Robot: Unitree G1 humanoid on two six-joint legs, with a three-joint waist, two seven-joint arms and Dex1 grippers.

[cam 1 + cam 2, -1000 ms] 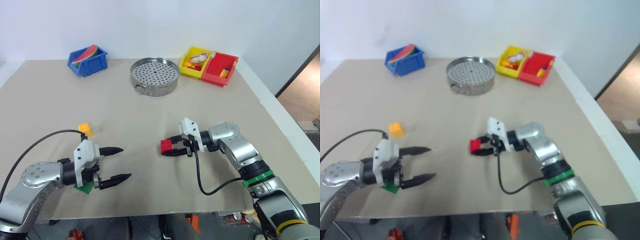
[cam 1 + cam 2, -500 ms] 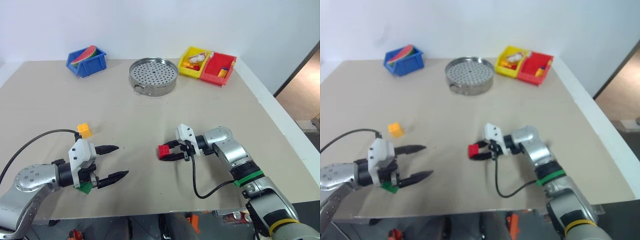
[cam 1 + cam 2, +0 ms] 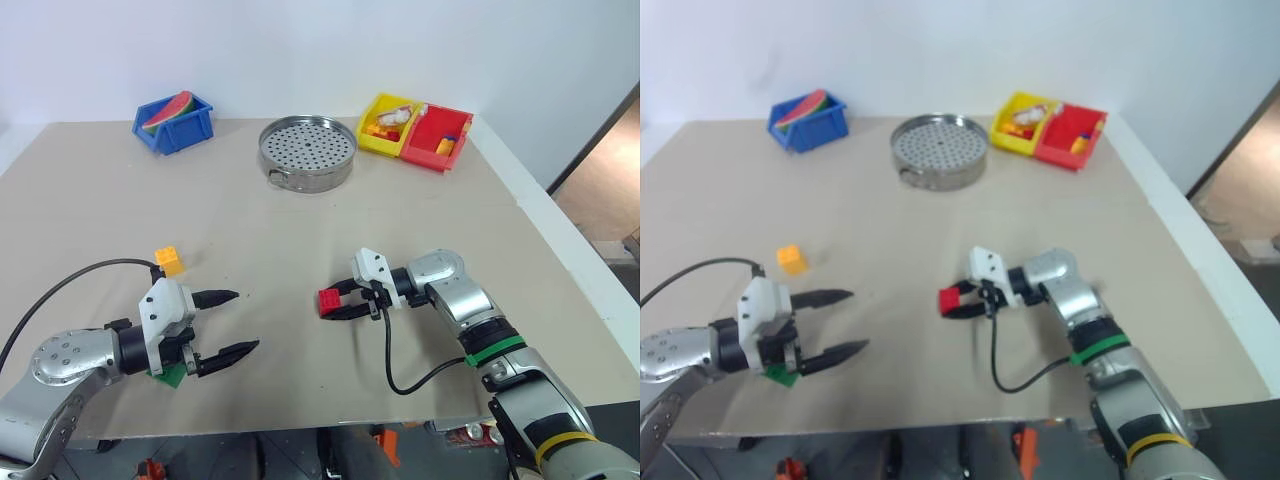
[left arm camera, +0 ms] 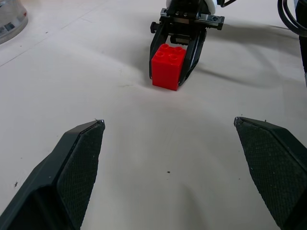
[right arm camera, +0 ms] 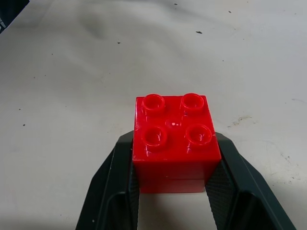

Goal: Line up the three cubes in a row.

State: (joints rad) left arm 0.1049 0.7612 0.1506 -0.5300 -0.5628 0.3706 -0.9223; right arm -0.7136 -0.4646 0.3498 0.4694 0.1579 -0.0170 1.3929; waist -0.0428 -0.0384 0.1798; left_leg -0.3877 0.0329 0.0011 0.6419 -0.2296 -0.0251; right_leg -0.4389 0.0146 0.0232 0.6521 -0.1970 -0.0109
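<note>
red cube [image 3: 329, 301]: being gripped, studs up, by the right hand [image 3: 336, 304] at mid-counter [image 3: 300, 230]. left hand [image 3: 232, 322]: being held spread wide, grasping nothing. green cube [image 3: 166, 375]: being partly hidden beneath it. yellow-orange cube [image 3: 169, 260]: being left just beyond.

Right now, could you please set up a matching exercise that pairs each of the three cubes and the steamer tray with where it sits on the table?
Things:
1. red cube
2. green cube
3. yellow-orange cube
4. perforated steamer tray

Places:
A. at the far side of the table, between the blue bin and the yellow bin
B. clamped between the right gripper's fingers
C. alone on the table beyond the left gripper
D. under the left gripper's body

Pairs: 1-B, 2-D, 3-C, 4-A
</note>
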